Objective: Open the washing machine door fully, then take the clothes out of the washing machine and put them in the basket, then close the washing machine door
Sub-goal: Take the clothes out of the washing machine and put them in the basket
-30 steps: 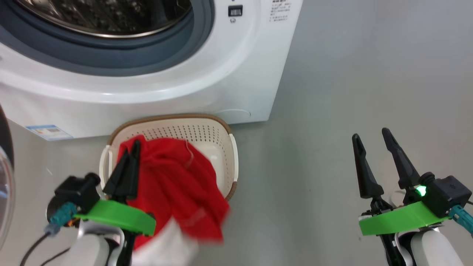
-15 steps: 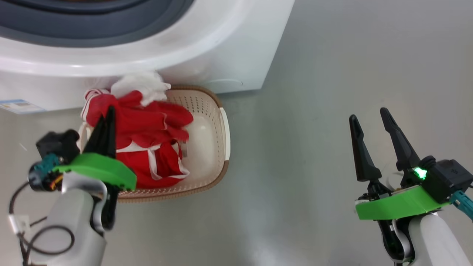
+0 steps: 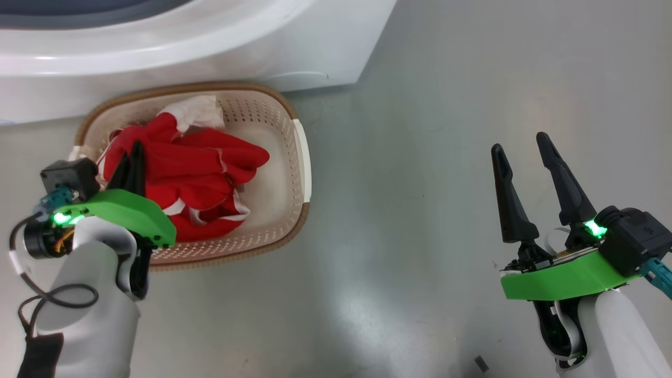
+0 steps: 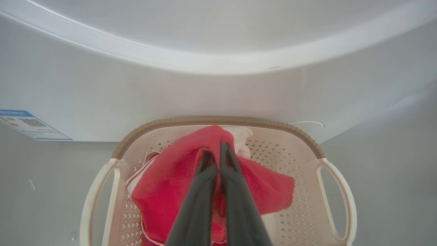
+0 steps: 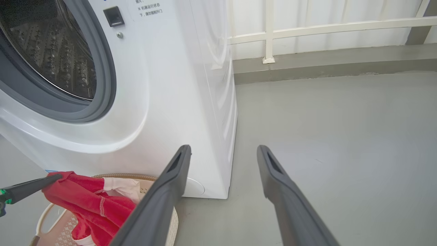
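The basket (image 3: 210, 85) stands on the floor against the front of the white washing machine (image 3: 210, 47). The red clothes (image 3: 199, 168) with white trim lie bunched in its left half. My left gripper (image 3: 135, 149) is shut on a fold of them and holds it just above the pile; in the left wrist view its tips (image 4: 214, 152) pinch the red cloth (image 4: 164, 184) over the basket (image 4: 218, 120). My right gripper (image 3: 518, 143) stands open and empty over bare floor to the right. The right wrist view shows the steel drum (image 5: 51, 51). The washing machine door is out of view.
Grey floor (image 3: 420, 157) spreads to the right of the machine and basket. A blue label (image 4: 30, 124) sits low on the machine's front. Behind, a low kerb (image 5: 324, 65) and a white railing (image 5: 307, 27) bound the floor. A small dark scrap (image 3: 480, 362) lies near my right arm.
The head camera has tilted down, so the machine has slid up the picture. The clothes, which hung over the basket's near rim, now lie inside it, my left gripper still shut on them.
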